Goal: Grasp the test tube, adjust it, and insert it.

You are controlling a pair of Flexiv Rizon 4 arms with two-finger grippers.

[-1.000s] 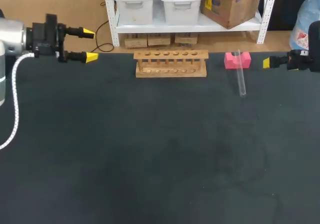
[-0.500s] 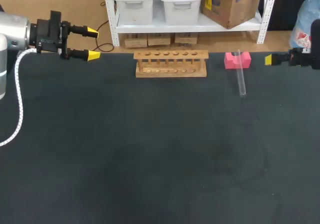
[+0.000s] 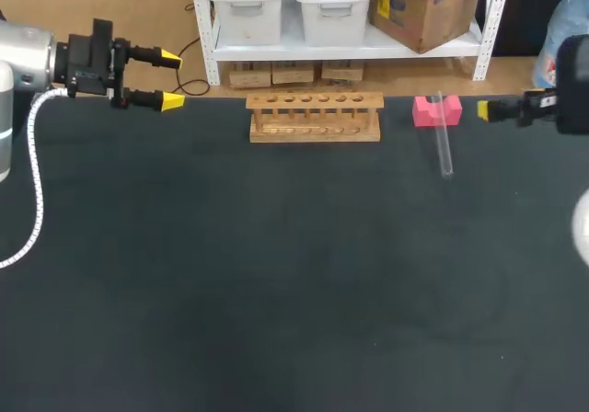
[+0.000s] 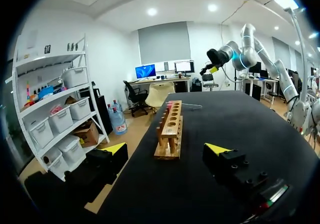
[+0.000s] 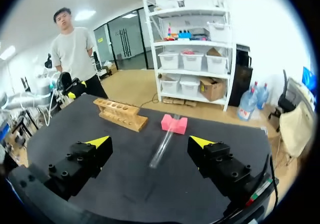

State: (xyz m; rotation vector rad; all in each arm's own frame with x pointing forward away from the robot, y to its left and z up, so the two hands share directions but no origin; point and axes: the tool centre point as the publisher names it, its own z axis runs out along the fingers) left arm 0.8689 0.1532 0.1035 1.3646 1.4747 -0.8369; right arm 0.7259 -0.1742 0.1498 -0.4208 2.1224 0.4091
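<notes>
A clear test tube [image 3: 444, 142] lies on the black table, its far end resting on a pink block [image 3: 436, 110]. Left of them stands the wooden rack [image 3: 315, 118], its holes holding nothing. My right gripper [image 3: 485, 110] hovers just right of the pink block, open and holding nothing. In the right wrist view the test tube [image 5: 162, 147] lies ahead of the open right gripper [image 5: 150, 143], in line with the gap, leading to the pink block [image 5: 174, 123]. My left gripper [image 3: 167, 81] hangs open at the far left edge. The left gripper [image 4: 165, 149] faces the rack [image 4: 170, 131] end-on.
The black table [image 3: 276, 274] is wide and bare toward its front. The rack [image 5: 120, 114] stands left of the tube at the table's far edge. My right arm [image 4: 227, 51] shows far past the rack in the left wrist view.
My right gripper has shifted a little left, closer to the pink block. The left gripper edged slightly right early on, then held still. The tube has not moved.
</notes>
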